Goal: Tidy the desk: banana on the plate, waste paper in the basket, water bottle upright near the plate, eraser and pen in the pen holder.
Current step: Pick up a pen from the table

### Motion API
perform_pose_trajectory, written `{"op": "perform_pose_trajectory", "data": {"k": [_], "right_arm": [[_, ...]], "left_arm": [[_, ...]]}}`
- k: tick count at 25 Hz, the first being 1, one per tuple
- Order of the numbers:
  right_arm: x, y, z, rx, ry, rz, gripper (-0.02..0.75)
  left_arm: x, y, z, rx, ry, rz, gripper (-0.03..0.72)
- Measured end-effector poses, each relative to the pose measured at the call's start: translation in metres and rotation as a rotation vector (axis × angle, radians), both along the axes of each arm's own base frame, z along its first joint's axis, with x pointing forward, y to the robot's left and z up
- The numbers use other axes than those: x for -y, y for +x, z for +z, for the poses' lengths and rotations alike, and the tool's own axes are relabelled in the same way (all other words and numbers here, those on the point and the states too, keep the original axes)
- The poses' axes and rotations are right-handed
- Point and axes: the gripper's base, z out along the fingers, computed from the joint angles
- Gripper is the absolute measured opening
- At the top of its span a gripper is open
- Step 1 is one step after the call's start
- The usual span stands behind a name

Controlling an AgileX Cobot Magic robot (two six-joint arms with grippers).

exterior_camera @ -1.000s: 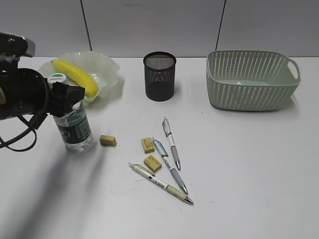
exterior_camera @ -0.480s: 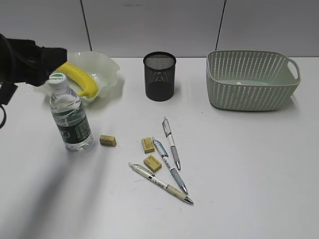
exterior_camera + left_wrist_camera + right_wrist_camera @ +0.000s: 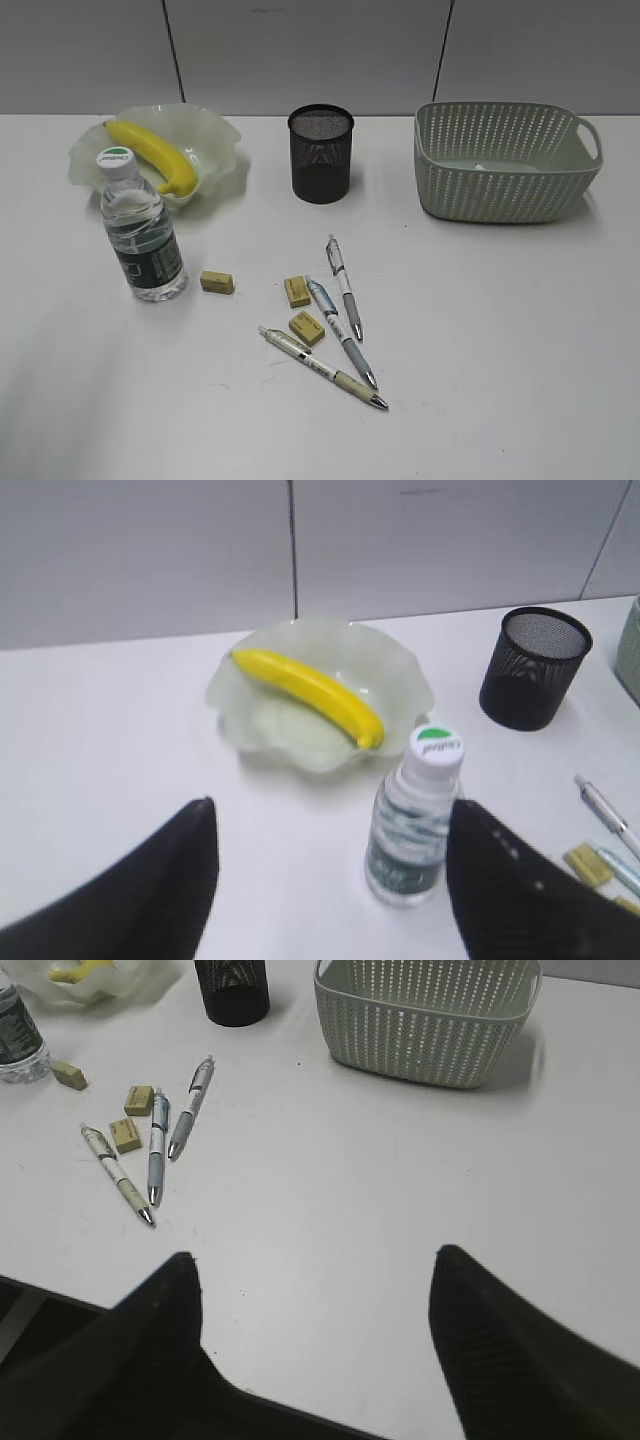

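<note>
With the banana [image 3: 152,155] on the plate [image 3: 215,135] and the water bottle [image 3: 140,230] upright beside it, both grippers hang wide open and empty; next, erasers [image 3: 217,282] and pens [image 3: 343,286] need lifting into the pen holder [image 3: 320,153].

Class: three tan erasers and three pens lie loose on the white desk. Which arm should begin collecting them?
Probably right: its open gripper hangs near the tan erasers, while the left gripper sits farther away.

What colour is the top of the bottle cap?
Green, ringed in white; the water bottle cap shows best in the left wrist view.
</note>
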Motion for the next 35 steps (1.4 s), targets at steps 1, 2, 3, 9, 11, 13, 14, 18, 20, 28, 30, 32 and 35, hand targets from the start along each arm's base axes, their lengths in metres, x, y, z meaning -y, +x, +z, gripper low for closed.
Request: {"op": "perform_pose_trajectory", "data": {"k": [1,2,3,9,11,13,14,18,20,28,30,32,35], "right_arm": [[0.000,0.000,0.000,0.000,0.000,0.000,0.557],[0.000,0.000,0.000,0.000,0.000,0.000,0.557],[0.000,0.000,0.000,0.000,0.000,0.000,0.557],[0.000,0.000,0.000,0.000,0.000,0.000,0.557],[0.000,0.000,0.000,0.000,0.000,0.000,0.557],[0.000,0.000,0.000,0.000,0.000,0.000,0.557],[0.000,0.000,0.000,-0.001,0.000,0.000,0.557],[-0.002,0.003,0.000,-0.016,-0.012,0.018,0.557],[-0.005,0.010,0.004,-0.039,-0.041,0.048,0.548],[-0.024,0.070,0.043,-0.043,-0.148,0.158,0.524],[-0.030,0.094,0.054,-0.078,-0.162,0.163,0.523],[-0.036,0.118,0.063,-0.123,-0.176,0.172,0.522],[-0.047,0.161,0.071,-0.203,-0.191,0.188,0.521]], "left_arm": [[-0.006,-0.014,0.005,-0.024,-0.009,0.025,0.527],[-0.011,-0.026,0.006,-0.065,-0.007,0.047,0.522],[-0.017,-0.040,0.007,-0.103,0.005,0.062,0.519],[-0.029,-0.107,-0.005,-0.315,0.070,-0.056,0.517],[-0.031,-0.120,-0.009,-0.320,0.080,-0.090,0.518],[-0.033,-0.129,-0.016,-0.303,0.077,-0.101,0.517],[-0.034,-0.133,-0.021,-0.292,0.076,-0.104,0.517],[-0.039,-0.149,-0.029,-0.202,0.052,-0.111,0.515],[-0.040,-0.153,-0.029,-0.161,0.040,-0.116,0.515],[-0.039,-0.151,-0.030,-0.039,0.044,-0.131,0.512],[-0.038,-0.149,-0.032,-0.035,0.048,-0.133,0.505],[-0.038,-0.149,-0.031,-0.032,0.049,-0.134,0.499],[-0.038,-0.149,-0.031,-0.028,0.049,-0.134,0.496]]}}
